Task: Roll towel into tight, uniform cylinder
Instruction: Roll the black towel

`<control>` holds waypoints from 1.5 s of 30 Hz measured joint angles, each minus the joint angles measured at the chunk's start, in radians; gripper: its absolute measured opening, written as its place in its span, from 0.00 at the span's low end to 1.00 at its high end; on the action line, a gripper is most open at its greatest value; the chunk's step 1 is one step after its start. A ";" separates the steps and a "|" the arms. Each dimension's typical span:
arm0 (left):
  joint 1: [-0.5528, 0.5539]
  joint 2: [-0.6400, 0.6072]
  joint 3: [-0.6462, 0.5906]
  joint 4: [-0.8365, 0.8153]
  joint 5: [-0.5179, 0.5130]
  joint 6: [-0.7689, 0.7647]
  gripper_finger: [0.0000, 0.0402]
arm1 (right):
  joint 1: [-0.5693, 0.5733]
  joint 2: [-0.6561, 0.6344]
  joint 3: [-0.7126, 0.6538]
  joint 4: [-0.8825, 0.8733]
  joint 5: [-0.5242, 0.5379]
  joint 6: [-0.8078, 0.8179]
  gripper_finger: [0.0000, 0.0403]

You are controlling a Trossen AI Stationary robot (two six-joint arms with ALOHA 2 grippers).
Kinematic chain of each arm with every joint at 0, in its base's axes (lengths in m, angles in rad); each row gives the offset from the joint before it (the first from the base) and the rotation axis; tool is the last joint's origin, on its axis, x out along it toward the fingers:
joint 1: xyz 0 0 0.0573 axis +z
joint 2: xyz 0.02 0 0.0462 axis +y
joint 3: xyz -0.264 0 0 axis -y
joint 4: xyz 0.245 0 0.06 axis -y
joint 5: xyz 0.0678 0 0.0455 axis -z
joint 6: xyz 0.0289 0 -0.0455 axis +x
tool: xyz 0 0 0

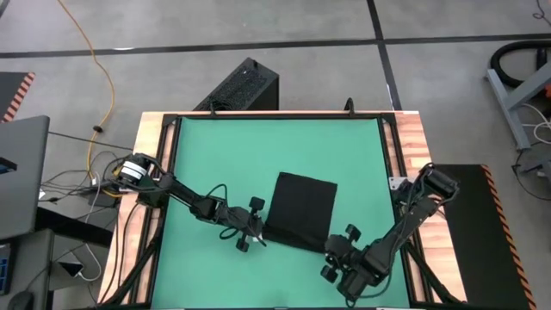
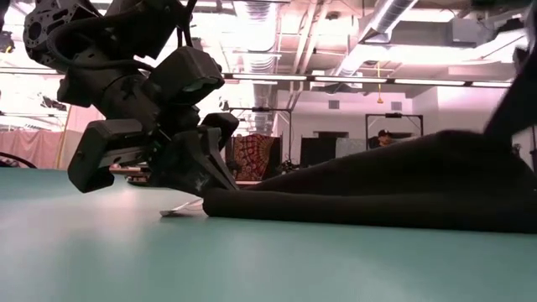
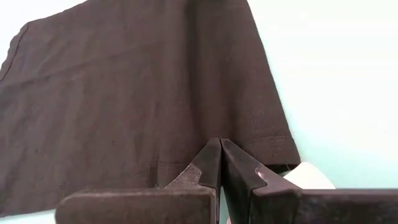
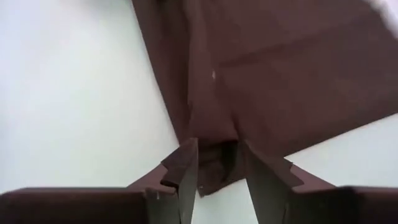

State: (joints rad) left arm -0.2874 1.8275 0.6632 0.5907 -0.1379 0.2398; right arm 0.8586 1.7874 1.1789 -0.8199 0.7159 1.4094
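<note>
The black towel [image 1: 301, 209] lies on the green mat [image 1: 224, 146], near its middle. In the low view the towel [image 2: 377, 189] has a thick left end on the mat and rises toward the right. Its white tag [image 3: 308, 175] sticks out at the near left corner. My left gripper [image 1: 256, 234] is at that corner, its fingers together. My right gripper [image 1: 331, 250] is at the towel's near right corner, its fingers apart. My left gripper is shut at the towel's near edge [image 3: 249, 146], close to the tagged corner. Its fingers slant down from the table's left [image 2: 205, 180]; whether cloth is between them cannot be told. That end of the towel lies on the mat. My right gripper is at the towel's near right corner [image 4: 214, 155] with its two fingers apart. The cloth there is bunched, more than one layer. The fingers come from the table's near right side. In the low view the cloth on that side stands raised above the mat.
A black ribbed box [image 1: 241, 86] stands on the floor beyond the table's far edge. The mat has bare room to the left, right and far side of the towel. Wooden table edges [image 1: 413, 138] frame the mat.
</note>
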 joint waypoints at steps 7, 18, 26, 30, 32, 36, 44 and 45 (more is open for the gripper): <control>0.000 0.000 0.000 0.001 0.000 0.000 0.00 | 0.055 -0.002 0.044 -0.009 0.259 -0.095 0.33; 0.000 0.000 0.000 0.000 0.000 0.000 0.00 | -0.032 0.000 -0.058 0.190 0.252 -0.291 0.07; 0.000 0.000 0.000 -0.001 0.000 -0.006 0.00 | -0.013 0.000 -0.090 0.368 0.237 -0.412 0.02; 0.000 0.000 0.000 -0.002 0.000 -0.012 0.00 | -0.025 0.000 -0.147 0.360 0.221 -0.352 0.02; 0.000 0.000 0.000 -0.002 0.000 -0.016 0.00 | -0.032 0.000 -0.180 0.364 0.205 -0.301 0.02; 0.000 0.000 0.000 -0.006 0.000 -0.019 0.00 | -0.037 0.001 -0.248 0.388 0.145 -0.217 0.02; -0.019 -0.016 0.009 -0.009 0.000 -0.045 0.00 | -0.043 0.001 -0.305 0.418 0.089 -0.181 0.02; -0.027 -0.028 0.013 -0.008 0.001 -0.045 0.00 | -0.043 0.001 -0.308 0.419 0.079 -0.179 0.02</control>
State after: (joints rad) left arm -0.3148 1.7998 0.6761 0.5823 -0.1371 0.1944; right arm 0.8154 1.7882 0.8705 -0.4008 0.7953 1.2304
